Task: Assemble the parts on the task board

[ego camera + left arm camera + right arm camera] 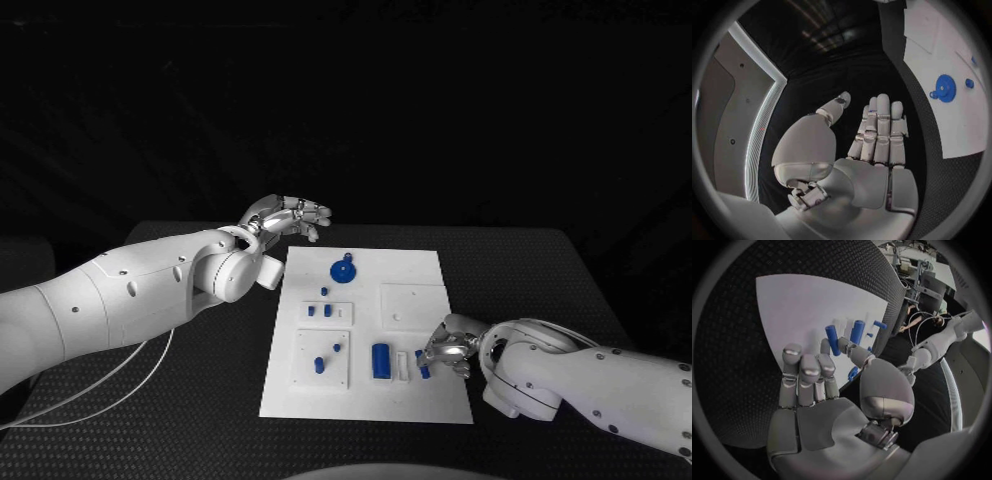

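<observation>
Head view: you had the left hand point(289, 217) raised off the far left corner of the board point(418, 400), fingers straight and together, holding nothing. The right hand point(447, 350) sat low at the board's right edge, near side, against the blue parts there; a cylinder point(381, 360) lay just left of it. A blue gear point(343, 270) stood near the board's far edge, with small pegs point(326, 311) between gear and cylinder. Left wrist view: your left hand point(873, 145) was flat and empty above the black table point(936, 175), with the gear point(945, 88) well apart on the board point(942, 65). Right wrist view: your right hand point(817, 385) hovered over the board point(798, 305), fingers half curled, thumb tip near a blue part point(853, 372); I could not tell whether it gripped it. One cylinder was between the thumb and index fingertips, another just beyond.
</observation>
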Controlling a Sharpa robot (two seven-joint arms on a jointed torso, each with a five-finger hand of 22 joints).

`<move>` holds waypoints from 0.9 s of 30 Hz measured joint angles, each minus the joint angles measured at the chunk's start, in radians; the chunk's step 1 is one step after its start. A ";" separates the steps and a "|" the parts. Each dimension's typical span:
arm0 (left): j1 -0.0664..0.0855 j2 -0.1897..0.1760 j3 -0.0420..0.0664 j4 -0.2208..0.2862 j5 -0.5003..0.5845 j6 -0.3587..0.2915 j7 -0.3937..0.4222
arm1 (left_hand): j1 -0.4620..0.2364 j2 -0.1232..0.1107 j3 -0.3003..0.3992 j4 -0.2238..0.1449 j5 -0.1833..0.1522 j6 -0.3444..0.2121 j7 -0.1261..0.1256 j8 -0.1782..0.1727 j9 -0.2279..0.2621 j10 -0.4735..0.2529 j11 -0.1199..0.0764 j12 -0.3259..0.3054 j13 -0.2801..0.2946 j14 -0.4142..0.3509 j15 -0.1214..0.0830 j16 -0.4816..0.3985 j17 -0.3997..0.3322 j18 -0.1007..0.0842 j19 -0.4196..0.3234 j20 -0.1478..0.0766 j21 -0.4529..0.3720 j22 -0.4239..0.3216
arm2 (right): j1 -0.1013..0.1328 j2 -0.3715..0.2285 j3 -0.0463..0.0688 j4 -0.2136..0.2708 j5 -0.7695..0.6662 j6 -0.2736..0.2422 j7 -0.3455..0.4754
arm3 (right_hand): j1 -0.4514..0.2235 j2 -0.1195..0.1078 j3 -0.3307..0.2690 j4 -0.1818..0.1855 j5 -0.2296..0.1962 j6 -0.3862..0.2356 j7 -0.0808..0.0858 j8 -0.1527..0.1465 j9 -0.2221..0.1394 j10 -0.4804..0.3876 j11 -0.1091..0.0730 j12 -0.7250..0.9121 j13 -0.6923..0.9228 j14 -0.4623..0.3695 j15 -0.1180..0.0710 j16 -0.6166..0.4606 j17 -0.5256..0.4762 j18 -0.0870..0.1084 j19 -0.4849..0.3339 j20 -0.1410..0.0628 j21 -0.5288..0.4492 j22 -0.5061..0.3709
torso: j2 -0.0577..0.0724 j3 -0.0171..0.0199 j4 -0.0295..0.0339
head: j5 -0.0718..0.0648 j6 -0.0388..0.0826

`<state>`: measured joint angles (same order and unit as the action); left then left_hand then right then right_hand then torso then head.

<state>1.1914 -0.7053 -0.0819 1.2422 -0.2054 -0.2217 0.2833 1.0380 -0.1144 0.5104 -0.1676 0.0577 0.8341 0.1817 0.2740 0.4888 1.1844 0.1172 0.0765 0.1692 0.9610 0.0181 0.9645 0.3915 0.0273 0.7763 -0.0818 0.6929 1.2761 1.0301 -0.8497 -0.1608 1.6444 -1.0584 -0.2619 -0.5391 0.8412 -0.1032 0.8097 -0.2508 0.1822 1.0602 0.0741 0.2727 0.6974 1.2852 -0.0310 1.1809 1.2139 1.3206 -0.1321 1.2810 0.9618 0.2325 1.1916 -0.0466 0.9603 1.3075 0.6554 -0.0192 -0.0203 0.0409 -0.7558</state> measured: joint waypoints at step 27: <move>0.000 0.001 0.000 0.002 0.000 0.003 -0.002 | 0.000 0.000 0.000 0.000 0.000 0.000 0.000 0.000 -0.001 0.000 0.000 0.000 0.000 0.000 0.000 0.000 0.002 0.011 0.001 0.002 -0.004 0.002 | 0.000 0.063 -0.004 -0.043 0.106 -0.016 -0.010 | -0.029 -0.019 -0.025 0.014 -0.031 0.005 0.001 -0.002 0.002 0.002 -0.002 -0.004 0.000 -0.003 -0.003 0.000 0.000 0.000 0.002 0.002 0.000 0.000 | 0.000 0.0003 0.0000 | 0.005 -0.004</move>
<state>1.1914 -0.7045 -0.0823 1.2442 -0.2054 -0.2192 0.2815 1.0381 -0.1144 0.5104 -0.1676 0.0577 0.8341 0.1817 0.2740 0.4882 1.1844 0.1172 0.0764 0.1693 0.9610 0.0181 0.9647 0.3932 0.0381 0.7776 -0.0801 0.6890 1.2778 1.0303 -0.7867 -0.1644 1.6010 -0.9525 -0.2776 -0.5490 0.8121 -0.1225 0.7850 -0.2370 0.1511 1.0653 0.0754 0.2707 0.6990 1.2867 -0.0325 1.1767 1.2137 1.3178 -0.1347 1.2810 0.9620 0.2323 1.1932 -0.0447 0.9602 1.3074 0.6559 -0.0189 -0.0203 0.0463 -0.7593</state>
